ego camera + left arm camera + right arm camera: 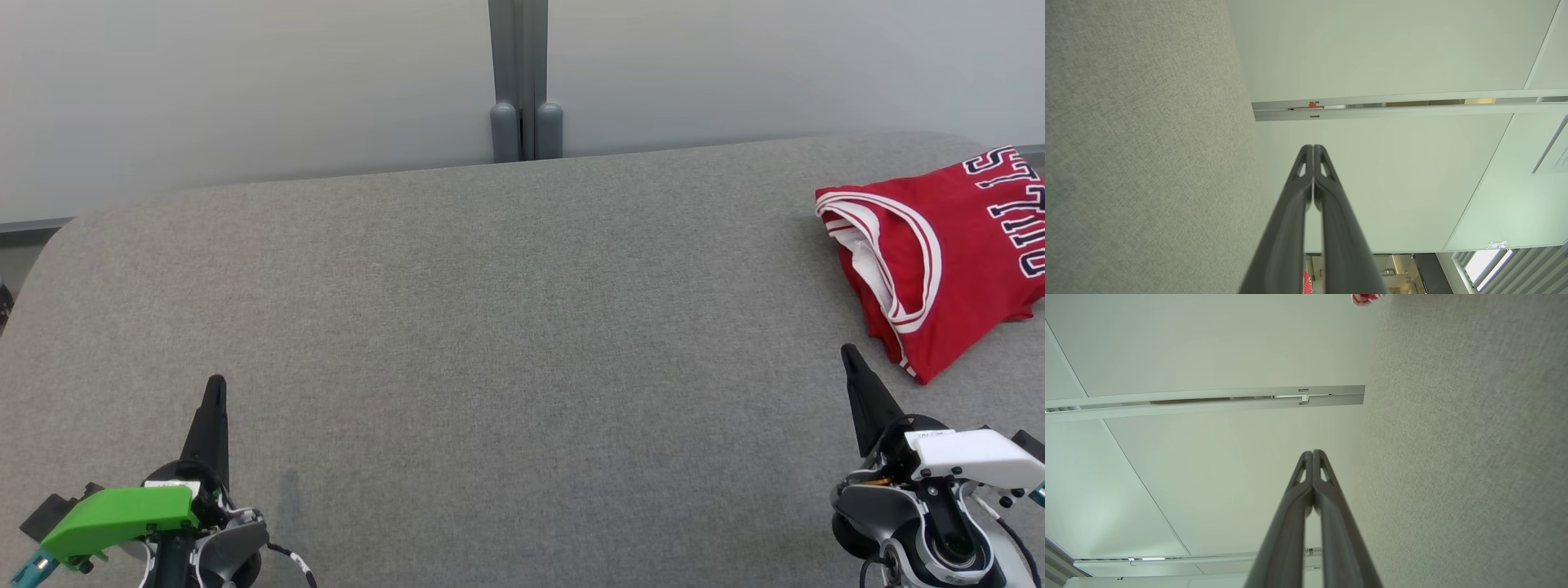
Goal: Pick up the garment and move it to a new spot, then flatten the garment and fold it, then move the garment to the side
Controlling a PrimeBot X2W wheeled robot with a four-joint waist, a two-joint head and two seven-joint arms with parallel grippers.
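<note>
The garment (955,245) is a red jersey with white-striped trim and dark lettering edged in white. It lies folded into a compact bundle on the far right of the grey fabric-covered table (490,327), and the head view's right edge cuts part of it off.

The right gripper (849,353) sits at the lower right under a white wrist cover. It points up the view, its tip near the garment's nearest corner but apart from it. Its jaws are pressed together with nothing between them. The right wrist view shows this plainly: the right gripper (1313,452) has its two dark fingers meeting along their length, and a scrap of the garment (1365,298) shows at the top edge.

The left gripper (215,392) sits at the lower left under a green cover, well apart from the garment. Its jaws are also together and empty, as the left wrist view shows for the left gripper (1313,148).

Behind the table stands a pale wall (245,82) with a grey post (526,82) at its middle.
</note>
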